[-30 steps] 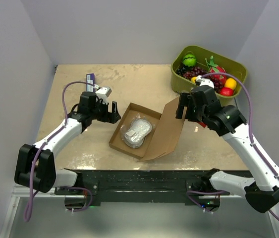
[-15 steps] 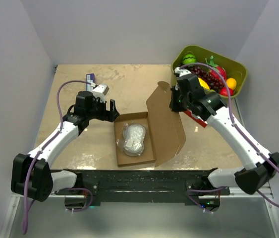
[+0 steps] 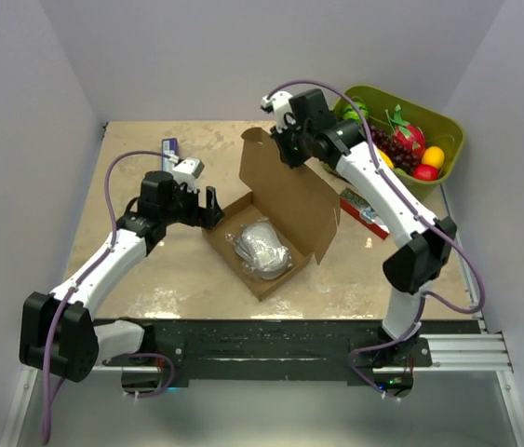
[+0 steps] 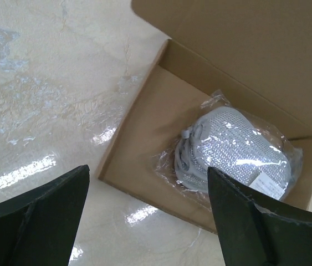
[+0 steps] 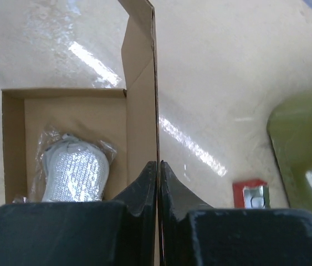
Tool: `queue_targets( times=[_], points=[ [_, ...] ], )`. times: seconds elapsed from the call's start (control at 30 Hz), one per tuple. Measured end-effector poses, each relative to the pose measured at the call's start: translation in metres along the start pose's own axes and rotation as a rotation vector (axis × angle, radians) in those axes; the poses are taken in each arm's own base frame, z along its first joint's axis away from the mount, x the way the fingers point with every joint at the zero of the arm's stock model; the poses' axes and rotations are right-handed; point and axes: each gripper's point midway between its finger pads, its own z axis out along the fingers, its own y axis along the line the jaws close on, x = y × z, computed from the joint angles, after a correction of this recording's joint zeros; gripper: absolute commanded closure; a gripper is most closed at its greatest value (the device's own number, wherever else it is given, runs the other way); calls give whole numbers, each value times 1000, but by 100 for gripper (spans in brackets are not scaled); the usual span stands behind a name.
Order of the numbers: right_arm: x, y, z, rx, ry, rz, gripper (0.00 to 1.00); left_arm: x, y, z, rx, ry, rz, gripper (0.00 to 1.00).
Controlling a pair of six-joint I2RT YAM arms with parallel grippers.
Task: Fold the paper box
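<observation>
The paper box (image 3: 289, 200) is brown cardboard and sits mid-table, its lid standing nearly upright over the shallow tray (image 3: 227, 235). A grey item in a clear plastic bag (image 3: 262, 247) lies in the tray. My right gripper (image 3: 283, 151) is shut on the lid's top edge; in the right wrist view the fingertips (image 5: 151, 176) pinch the lid (image 5: 156, 83), seen edge-on. My left gripper (image 3: 210, 209) stands open just left of the tray, touching nothing. In the left wrist view the left gripper (image 4: 147, 221) hovers over the tray's near wall (image 4: 139, 183) and the bag (image 4: 233, 155).
An olive-green bin (image 3: 448, 121) of fruit stands at the back right. A red packet (image 3: 364, 209) lies right of the box, and the red packet (image 5: 250, 194) also shows in the right wrist view. A small purple item (image 3: 169, 149) lies at the back left. White walls close three sides.
My right gripper has shut on the lid's edge and pulled the already raised lid to the back left; the tray turned on the table. The left arm barely moved.
</observation>
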Motion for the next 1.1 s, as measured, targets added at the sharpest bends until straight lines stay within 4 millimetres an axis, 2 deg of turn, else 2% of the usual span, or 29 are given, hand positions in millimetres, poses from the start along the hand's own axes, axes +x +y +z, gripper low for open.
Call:
queue_targets(
  times=[0.03, 0.1, 0.2, 0.27, 0.3, 0.4, 0.43, 0.47, 0.53, 0.67, 0.73, 0.8, 0.87, 0.9, 0.97, 1.03, 1.1],
  points=[
    [-5, 2, 7, -21, -4, -27, 89, 0, 0, 0, 0, 0, 0, 9],
    [-16, 7, 17, -64, -23, -74, 74, 0, 0, 0, 0, -1, 1, 9],
    [-32, 15, 34, -119, -60, -133, 45, 0, 0, 0, 0, -1, 1, 9],
    [-40, 20, 41, -134, -76, -152, 36, 0, 0, 0, 0, -1, 1, 9],
    [-44, 22, 44, -139, -88, -158, 28, 0, 0, 0, 0, -1, 1, 9],
    [-54, 21, 42, -99, -119, -135, 13, 0, 1, 0, -7, -2, 4, 8],
    [-59, 18, 38, -70, -140, -121, 3, 0, 2, 0, -10, -2, 5, 8],
    [-62, 15, 32, -44, -159, -106, 1, -1, 3, 0, -12, -3, 9, 8],
    [-65, 6, 6, 19, -211, -59, 1, -1, 3, -1, -17, -6, 13, 8],
    [-65, -20, -76, 149, -353, 58, 1, -7, 4, -4, -21, -26, 21, 7],
    [-62, -34, -124, 212, -452, 134, 1, -11, 7, -8, -25, -46, 17, 7],
    [-49, -48, -161, 262, -521, 211, 1, -18, 16, -14, -38, -76, 6, 7],
    [-32, -60, -178, 309, -557, 279, 1, -28, 28, -20, -55, -117, -9, 7],
    [-20, -67, -179, 334, -553, 313, 1, -34, 35, -25, -65, -141, -18, 7],
    [3, -76, -169, 366, -528, 365, 1, -45, 51, -34, -94, -189, -37, 7],
    [37, -82, -141, 391, -445, 408, 1, -56, 63, -39, -118, -235, -34, 7],
    [74, -79, -105, 393, -330, 428, 1, -62, 65, -40, -116, -260, -14, 7]
  ],
)
